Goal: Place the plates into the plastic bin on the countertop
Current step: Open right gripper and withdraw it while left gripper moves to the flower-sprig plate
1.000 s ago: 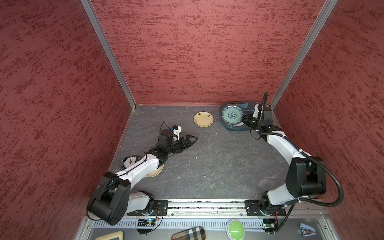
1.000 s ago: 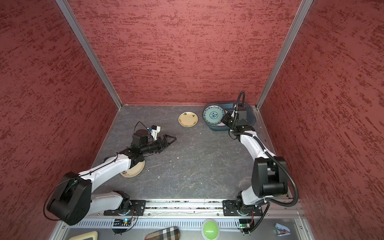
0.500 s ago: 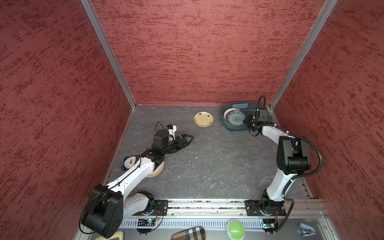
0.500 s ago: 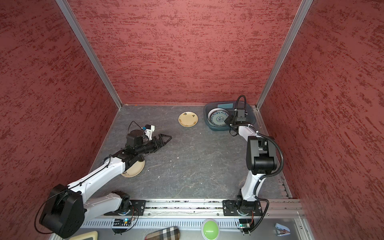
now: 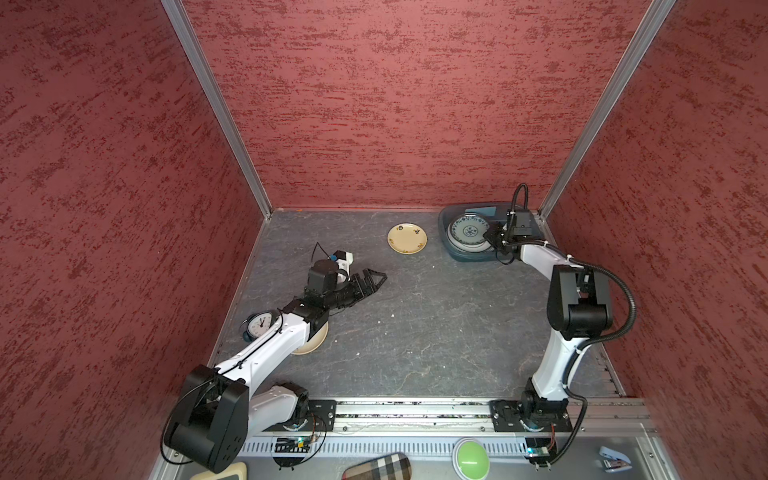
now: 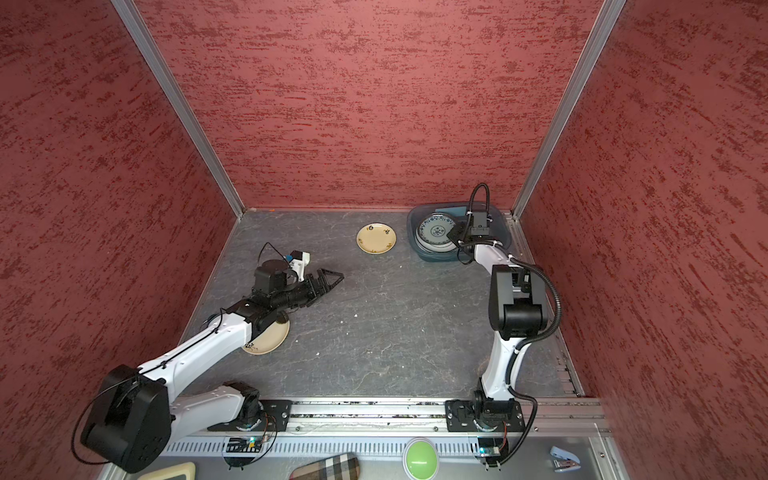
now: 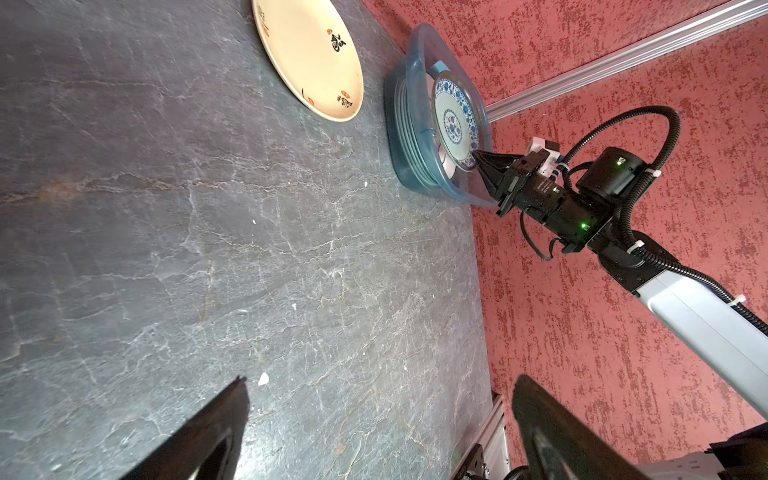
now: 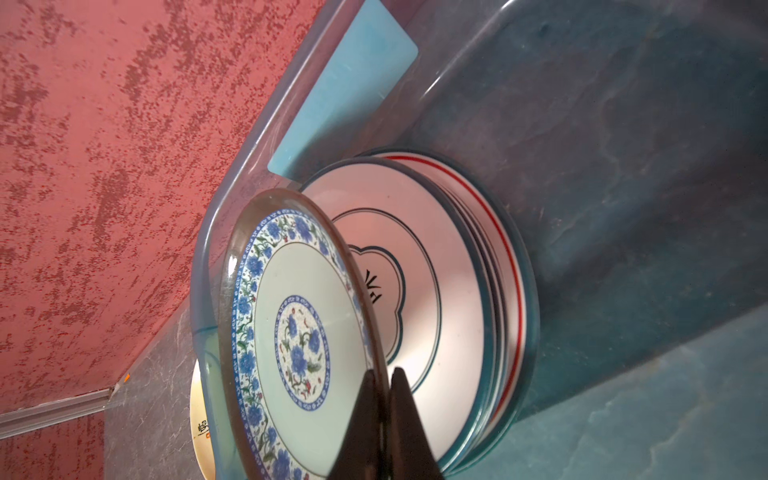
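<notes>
Plastic bin (image 5: 465, 255) with plate stack (image 8: 449, 291), floral plate (image 8: 291, 332) aslant above.

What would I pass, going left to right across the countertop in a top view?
Alarm clock → half-hidden cream plate → left gripper → cream-yellow plate → blue-patterned plate in the plastic bin → right gripper.

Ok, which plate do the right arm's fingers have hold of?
The small blue-floral plate, tilted above the stack in the bin, rim pinched in those fingers. Both cream plates lie flat on the countertop.
</notes>
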Tool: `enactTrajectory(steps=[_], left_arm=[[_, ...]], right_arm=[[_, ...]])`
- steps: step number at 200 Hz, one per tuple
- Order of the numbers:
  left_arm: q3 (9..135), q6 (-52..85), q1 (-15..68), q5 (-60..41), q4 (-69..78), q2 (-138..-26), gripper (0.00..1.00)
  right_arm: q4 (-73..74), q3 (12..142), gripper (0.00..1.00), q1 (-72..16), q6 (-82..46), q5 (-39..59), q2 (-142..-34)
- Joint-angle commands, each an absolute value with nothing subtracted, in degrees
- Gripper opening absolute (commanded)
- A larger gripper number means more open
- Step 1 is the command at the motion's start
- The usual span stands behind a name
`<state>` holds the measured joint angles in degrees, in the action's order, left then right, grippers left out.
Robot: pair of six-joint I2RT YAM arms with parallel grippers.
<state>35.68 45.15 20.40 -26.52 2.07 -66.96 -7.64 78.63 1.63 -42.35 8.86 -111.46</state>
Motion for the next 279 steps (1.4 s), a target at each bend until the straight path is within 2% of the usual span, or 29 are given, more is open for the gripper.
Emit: enactTrajectory(steps=[1, 22, 54, 91, 105, 140, 196, 242, 279], left_arm=[[36.4, 44.0, 19.9, -26.7, 2.5, -67.9, 0.99], [36.4, 44.0, 19.9, -27.0, 2.5, -67.9, 0.99], [36.0, 44.0, 19.6, -26.5, 1.9, -67.1, 0.99], [36.7, 44.0, 17.2, -25.5, -4.3, -65.9, 0.99], [37.2, 44.3, 16.0, -24.3, -8.4, -64.3, 0.99], [39.5, 43.6, 14.7, -18.4, -23.2, -58.1, 0.99], [40.7, 49.6, 13.8, -3.0, -50.8, -46.0, 0.99], [38.8, 60.2, 13.8, 1.9, -66.7, -35.5, 0.99], [34.5, 68.0, 13.8, 1.4, -70.8, -28.4, 0.99]], right_arm=[[-8.3, 81.2, 0.11, 1.9, -41.5, 9.9, -112.1], [-7.9, 81.1, 0.31, 1.9, -41.3, 11.0, -112.1], [-7.7, 80.9, 0.56, 1.8, -40.7, 12.0, -110.9], [-5.2, 77.4, 0.86, 1.8, -38.6, 9.6, -104.1], [-4.5, 76.1, 0.92, 1.8, -37.4, 8.3, -100.8], [-3.4, 70.9, 0.99, 1.8, -35.5, 8.4, -91.4], [2.4, 54.3, 0.99, -2.4, -37.8, 15.8, -73.9], [2.5, 47.9, 0.99, -6.6, -37.5, 23.3, -68.5], [5.4, 45.5, 0.99, -7.5, -37.3, 29.2, -67.0]])
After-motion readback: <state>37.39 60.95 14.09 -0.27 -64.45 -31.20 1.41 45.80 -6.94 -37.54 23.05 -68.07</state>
